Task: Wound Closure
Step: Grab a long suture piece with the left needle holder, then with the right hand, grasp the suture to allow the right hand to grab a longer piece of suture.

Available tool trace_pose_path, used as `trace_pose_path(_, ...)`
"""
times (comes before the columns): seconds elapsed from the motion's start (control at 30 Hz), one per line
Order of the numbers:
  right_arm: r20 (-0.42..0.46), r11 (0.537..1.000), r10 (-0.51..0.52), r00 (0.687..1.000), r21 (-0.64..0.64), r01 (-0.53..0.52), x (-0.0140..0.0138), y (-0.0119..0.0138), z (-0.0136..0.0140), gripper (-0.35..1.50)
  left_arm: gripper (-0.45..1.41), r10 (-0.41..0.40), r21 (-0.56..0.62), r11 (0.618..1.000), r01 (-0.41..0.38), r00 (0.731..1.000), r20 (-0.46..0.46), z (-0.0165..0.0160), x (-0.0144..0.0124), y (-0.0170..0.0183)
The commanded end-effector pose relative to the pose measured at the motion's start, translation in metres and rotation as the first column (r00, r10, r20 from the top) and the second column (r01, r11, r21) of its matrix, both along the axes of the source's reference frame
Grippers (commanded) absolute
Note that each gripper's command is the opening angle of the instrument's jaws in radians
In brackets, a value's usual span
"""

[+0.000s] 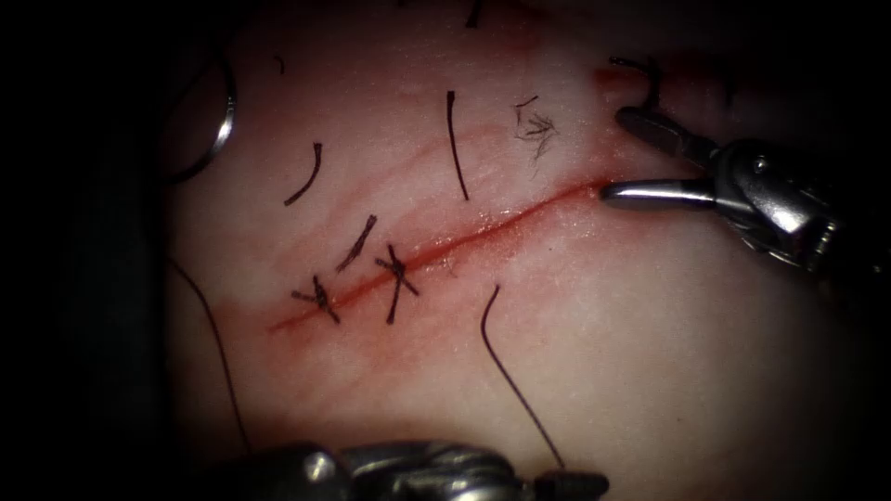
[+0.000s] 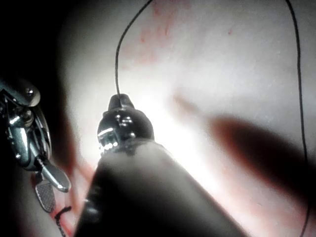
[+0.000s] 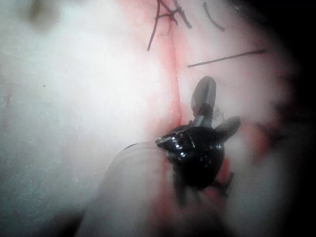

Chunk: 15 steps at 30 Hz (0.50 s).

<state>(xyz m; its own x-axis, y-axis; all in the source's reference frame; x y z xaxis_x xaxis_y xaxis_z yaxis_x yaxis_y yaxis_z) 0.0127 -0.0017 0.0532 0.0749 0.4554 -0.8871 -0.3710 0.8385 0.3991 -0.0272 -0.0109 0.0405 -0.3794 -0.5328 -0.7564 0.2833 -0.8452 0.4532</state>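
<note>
Darkness surrounds a pale, wet slab of tissue [image 1: 650,371] lit from above. At its near edge lies the left tool [image 1: 575,482], its jaws pressed together on a dark thread [image 1: 506,366]. The thread rises from the tip across the tissue and ends just short of the cut [image 1: 483,232]. The left wrist view shows the same pinch at the tip [image 2: 121,101]. The grip probably keeps this strand under control and off the wound.

The cut is a red line whose long axis runs diagonally from the tissue's near left to its far right. Two dark stitches [image 1: 397,278] cross its left end, and the rest lies unstitched. Short cut ends of thread [image 1: 457,144] lie scattered beyond it.

At the cut's far right end hovers the right tool [image 1: 624,153], jaws spread wide and holding nothing. One jaw lies along the end of the cut, the other beyond it. The right wrist view also shows the jaws parted [image 3: 219,103]. It seems poised to grasp.

The needle [image 1: 223,121] rests at the tissue's far left edge, well apart from both tools and held by neither. Its silver arc runs near to far and bulges rightward. It appears to lie free rather than in the tissue, and which way its point faces cannot be told.
</note>
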Motion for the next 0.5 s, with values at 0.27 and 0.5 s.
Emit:
trace_pose_path(0.27, -0.017, 1.000, -0.023, 1.000, -0.002, 0.023, 0.0008, -0.0004, -0.0002, 1.16, -0.35, -0.042, 0.010, 0.999, 0.042, 0.999, 0.021, -0.0010, 0.0012, 0.0033)
trace_pose_path(0.5, -0.035, 0.913, -0.358, 0.933, -0.220, 0.343, 0.0041, -0.0027, -0.0021, 0.84, -0.35, -0.039, 0.014, 0.999, 0.039, 0.999, 0.029, -0.0012, 0.0037, 0.0043)
